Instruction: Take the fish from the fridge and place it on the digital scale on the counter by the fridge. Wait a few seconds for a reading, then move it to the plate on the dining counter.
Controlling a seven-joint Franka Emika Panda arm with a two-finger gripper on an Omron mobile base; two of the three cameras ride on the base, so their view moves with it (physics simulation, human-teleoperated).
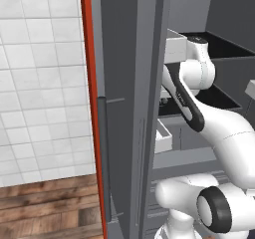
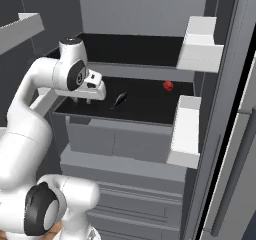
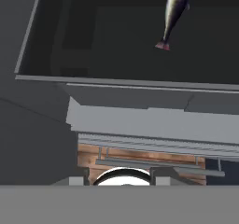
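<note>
The fridge (image 2: 145,14) stands open. On its dark shelf (image 2: 145,101) lies the fish (image 2: 119,99), untouched, at one o'clock from the gripper (image 2: 82,100), long axis running one to seven o'clock. I cannot tell the jaws' spread.

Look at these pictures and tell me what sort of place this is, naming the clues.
Most likely a kitchen, seen at an open fridge: grey shelves with a small fish lying on one, white tiled wall and wooden floor beside it.
</note>
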